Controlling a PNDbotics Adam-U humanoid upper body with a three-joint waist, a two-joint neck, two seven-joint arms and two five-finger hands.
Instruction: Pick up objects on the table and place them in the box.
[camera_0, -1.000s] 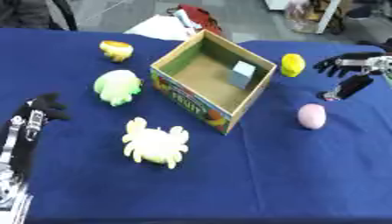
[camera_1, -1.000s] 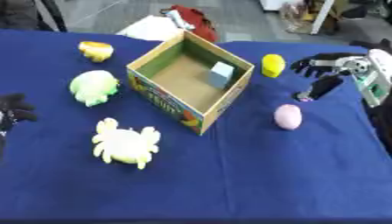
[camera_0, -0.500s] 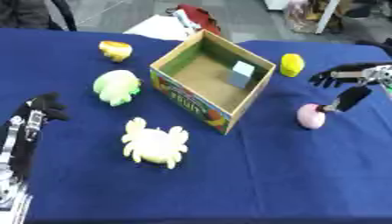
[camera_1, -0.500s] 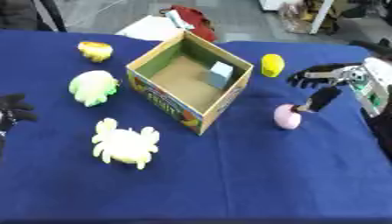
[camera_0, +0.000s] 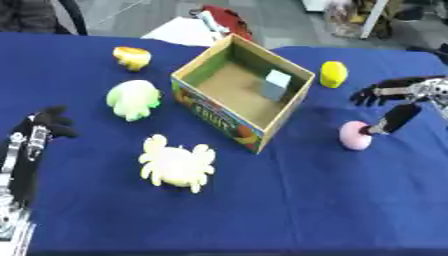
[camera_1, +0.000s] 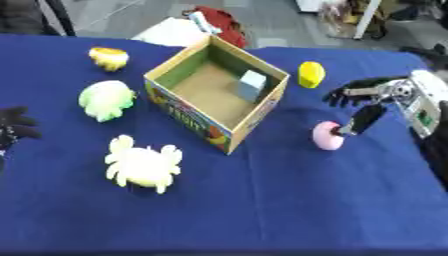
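An open cardboard box (camera_0: 210, 70) stands mid-table with a pale blue block (camera_0: 277, 84) inside. A pink round object (camera_0: 354, 136) lies to its right. My right hand (camera_1: 367, 102) hovers over the pink object, fingers spread open, thumb tip touching or nearly touching it. A yellow object (camera_0: 333, 74) sits behind the hand. Left of the box lie a green-white plush (camera_0: 133, 99), a yellow-orange toy (camera_0: 132, 57) and a pale yellow crab plush (camera_0: 177, 163). My left hand (camera_0: 45, 128) hovers at the left edge, fingers open.
The table is covered with a blue cloth (camera_0: 289, 200). A red object (camera_0: 224, 20) and white sheet (camera_0: 179, 31) lie beyond the far edge. Open cloth stretches along the front.
My right hand has come down and left toward the pink object, its thumb now at the object's right side. The left hand has not moved.
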